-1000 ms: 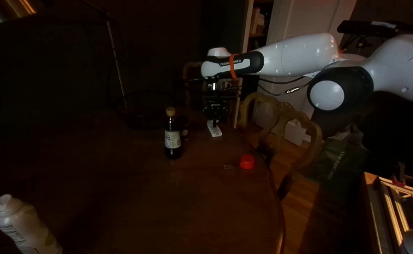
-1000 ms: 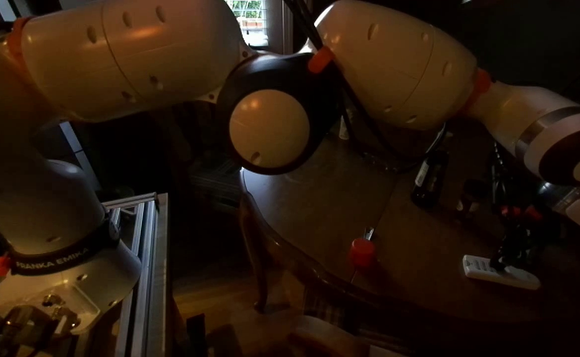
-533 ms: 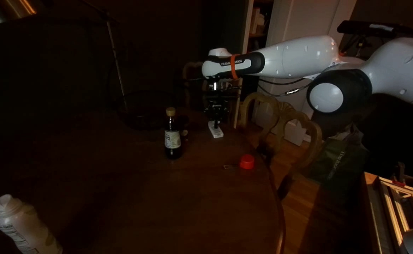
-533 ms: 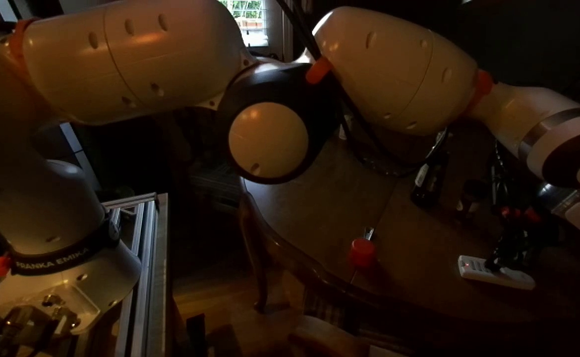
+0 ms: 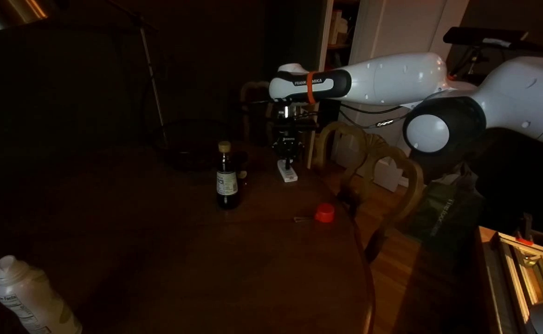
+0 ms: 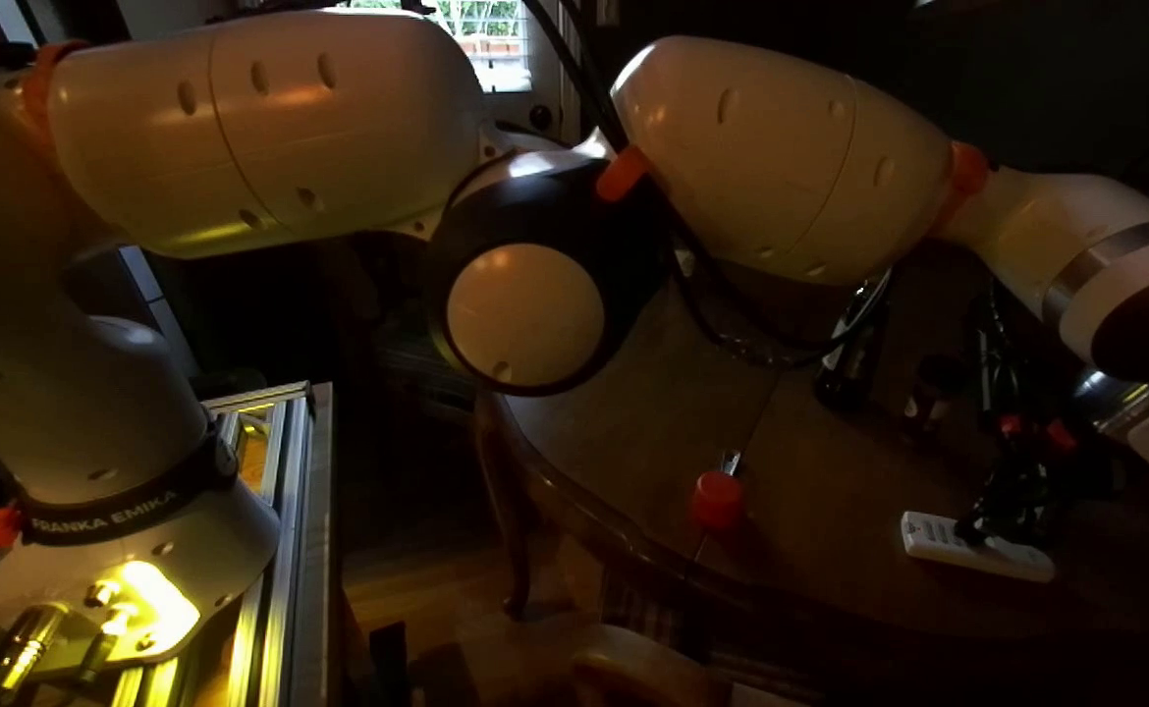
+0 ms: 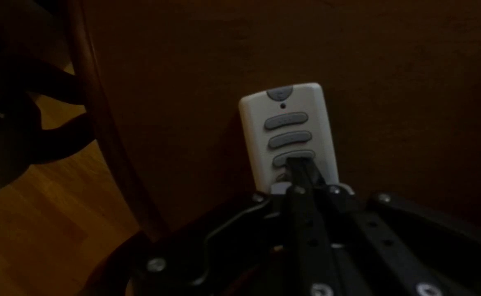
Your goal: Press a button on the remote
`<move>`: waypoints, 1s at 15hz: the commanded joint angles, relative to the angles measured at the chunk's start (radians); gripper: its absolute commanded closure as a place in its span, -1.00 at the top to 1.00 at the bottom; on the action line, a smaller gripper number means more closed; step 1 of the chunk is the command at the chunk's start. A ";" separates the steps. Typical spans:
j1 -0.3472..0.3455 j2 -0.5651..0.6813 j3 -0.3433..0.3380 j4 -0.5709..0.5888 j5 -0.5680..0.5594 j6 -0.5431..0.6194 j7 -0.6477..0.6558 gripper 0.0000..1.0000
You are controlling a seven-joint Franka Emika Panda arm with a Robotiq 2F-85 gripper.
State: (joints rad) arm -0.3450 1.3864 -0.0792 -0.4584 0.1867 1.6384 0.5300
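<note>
Pointing down, fingertips (image 7: 301, 167) together, the gripper (image 7: 304, 166) stood on or just above the third oblong button (image 7: 282, 159) of the remote (image 7: 288, 130), which lay on the table (image 7: 183, 102) near its edge (image 7: 119, 164); an off-centre push risked skidding the remote.

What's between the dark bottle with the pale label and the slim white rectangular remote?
A small dark jar-like container, roughly between the bottle and remote in both exterior views; too dim to identify further.

Along the near edge of the table (image 6: 633, 442) lie 1 red object (image 6: 719, 503) and the remote (image 6: 991, 561), the gripper (image 6: 969, 535) over it; 1 bottle (image 6: 840, 383) is farther in.
</note>
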 commanded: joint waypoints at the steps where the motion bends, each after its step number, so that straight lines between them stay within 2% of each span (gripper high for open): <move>1: 0.005 0.003 0.020 0.007 -0.007 0.016 -0.002 -1.00; 8: 0.035 -0.031 -0.004 -0.007 -0.047 0.011 0.026 -1.00; 10: 0.036 -0.046 -0.006 -0.004 -0.067 -0.002 -0.020 -1.00; 11: 0.032 -0.058 0.003 -0.004 -0.076 -0.014 -0.091 -1.00; 12: 0.031 -0.069 0.006 -0.003 -0.087 -0.020 -0.149 -0.48; 13: 0.030 -0.083 0.008 -0.007 -0.093 -0.030 -0.197 -0.46; 15: 0.036 -0.110 0.001 -0.007 -0.112 -0.040 -0.261 -0.19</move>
State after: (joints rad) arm -0.3128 1.3213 -0.0763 -0.4521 0.1074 1.6347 0.3683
